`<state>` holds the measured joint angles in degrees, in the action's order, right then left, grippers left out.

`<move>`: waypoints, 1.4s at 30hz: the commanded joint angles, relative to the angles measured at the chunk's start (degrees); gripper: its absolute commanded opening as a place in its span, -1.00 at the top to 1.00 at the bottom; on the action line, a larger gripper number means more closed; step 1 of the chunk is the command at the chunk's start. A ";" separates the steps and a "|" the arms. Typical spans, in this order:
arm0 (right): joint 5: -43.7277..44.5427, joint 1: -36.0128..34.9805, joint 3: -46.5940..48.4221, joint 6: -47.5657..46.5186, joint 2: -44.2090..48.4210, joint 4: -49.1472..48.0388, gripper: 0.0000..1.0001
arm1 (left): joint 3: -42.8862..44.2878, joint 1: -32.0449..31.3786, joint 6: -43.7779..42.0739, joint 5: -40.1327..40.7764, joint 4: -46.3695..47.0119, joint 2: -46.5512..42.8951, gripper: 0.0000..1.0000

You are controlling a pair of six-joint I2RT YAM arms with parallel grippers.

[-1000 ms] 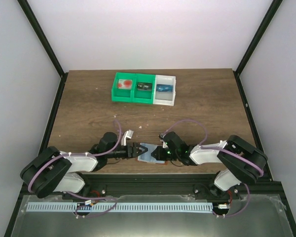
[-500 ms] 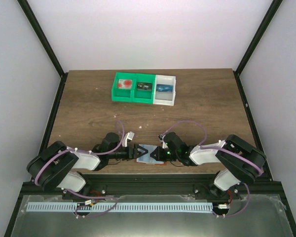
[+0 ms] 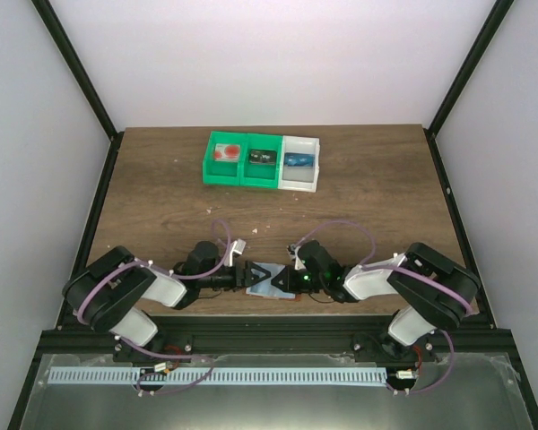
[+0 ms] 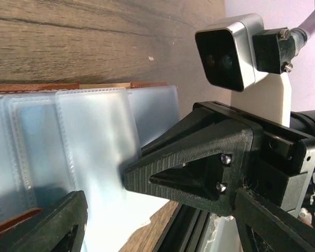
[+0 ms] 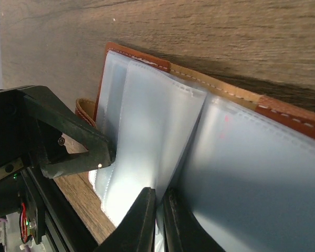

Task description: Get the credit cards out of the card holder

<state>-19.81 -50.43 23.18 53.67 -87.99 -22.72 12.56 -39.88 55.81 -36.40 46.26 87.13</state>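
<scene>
Where the table (image 3: 377, 197) nears its front edge, one card holder (image 5: 294, 118) is laid open, three clear sleeves (image 5: 157, 136) fanned; credit cards cannot be made out. One sleeve is pinched by the right gripper (image 5: 158, 220); the left gripper (image 4: 163, 231) is spread wide.

The dark wood-grain counter (image 3: 377, 188) carries a row of three bins (image 3: 262, 161), two green and one white, at 12 o'clock. The card holder (image 3: 271, 278) lies open at 6 o'clock, its orange-brown cover (image 5: 283, 113) on the wood, its clear sleeves (image 5: 152, 131) fanned upward. Pale specks (image 3: 254, 230) dot the middle.
</scene>
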 commanded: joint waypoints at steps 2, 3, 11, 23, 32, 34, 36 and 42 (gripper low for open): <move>-0.87 -0.72 -1.01 1.06 -1.34 -0.59 0.85 | -1.15 -0.25 4.02 -2.12 9.82 3.16 -0.57; -0.78 -0.74 -1.09 1.14 -1.20 -0.57 0.84 | -1.35 -0.24 4.64 -2.50 11.03 3.62 -0.56; 0.82 -0.78 -2.03 1.54 1.69 -1.14 0.72 | -1.21 -0.73 7.89 -3.85 15.87 4.76 -0.54; 2.99 -0.79 -2.78 2.29 4.90 -1.37 0.60 | 0.69 -1.23 7.33 -2.10 12.19 2.57 -0.50; 3.06 -0.85 0.29 0.17 7.82 7.26 0.60 | 0.59 -1.18 0.34 4.93 -6.48 -7.76 -0.60; 2.81 -1.45 1.45 0.43 7.29 7.97 0.53 | -0.22 -1.13 0.69 5.80 -7.81 -9.29 -0.61; 3.72 -2.50 3.00 0.47 6.65 9.54 0.47 | -0.76 -1.15 0.70 6.23 -8.76 -10.56 -0.63; 6.17 -4.26 6.52 0.78 2.74 14.52 0.40 | -2.14 -0.92 1.70 6.42 -9.36 -12.78 -0.66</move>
<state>-16.19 -53.56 26.83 54.70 -82.85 -12.69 11.60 -40.86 57.98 -31.03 38.20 75.64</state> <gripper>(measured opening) 0.300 0.826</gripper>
